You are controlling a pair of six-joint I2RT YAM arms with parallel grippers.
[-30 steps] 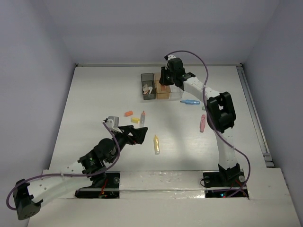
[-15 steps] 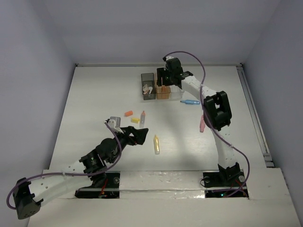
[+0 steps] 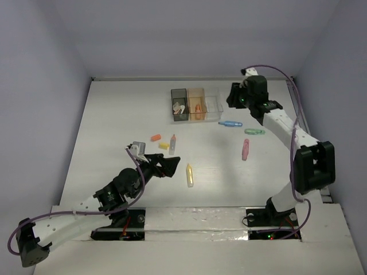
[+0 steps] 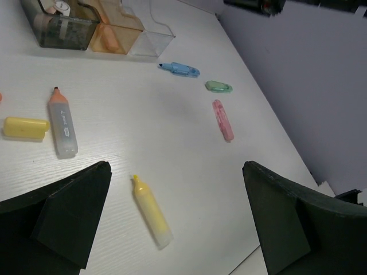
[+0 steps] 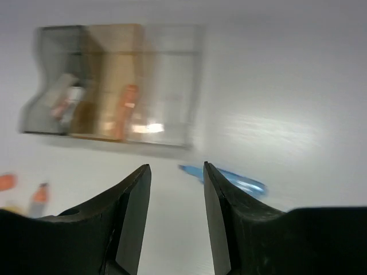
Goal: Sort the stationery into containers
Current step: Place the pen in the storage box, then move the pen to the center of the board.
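Since a second ago the right arm has swung off the row of three small joined plastic bins (image 3: 195,103) towards the far right of the white table (image 3: 114,114). This uncovers an orange stubby marker (image 3: 198,107) lying in the translucent orange middle bin (image 3: 196,94). The left arm has barely shifted. The right claw (image 3: 234,96) hangs beside the clear end bin (image 3: 213,103), its fingers parted by a modest gap with nothing between them. The left claw (image 4: 176,172) is spread as wide as it goes, also empty, high over the table near a yellow stubby marker (image 4: 152,212). The dark smoky grey end bin (image 3: 179,93) holds a few small pale pieces. A drop into the orange bin looks just finished, so the step in hand is probably going for the next loose piece. Loose pieces include a blue stubby marker (image 5: 229,179) just in front of the clear bin, a mint green marker (image 3: 254,132), a pink marker (image 3: 245,149), a grey-bodied marker with an orange tip (image 4: 61,125), a small yellow piece (image 4: 24,127) and a small orange piece (image 3: 155,137). The blue marker lies nearest the right claw. Taking it would mean lowering the claw, turning the wrist to straddle the barrel across its narrow width, then closing. Which bin it belongs in cannot be told.
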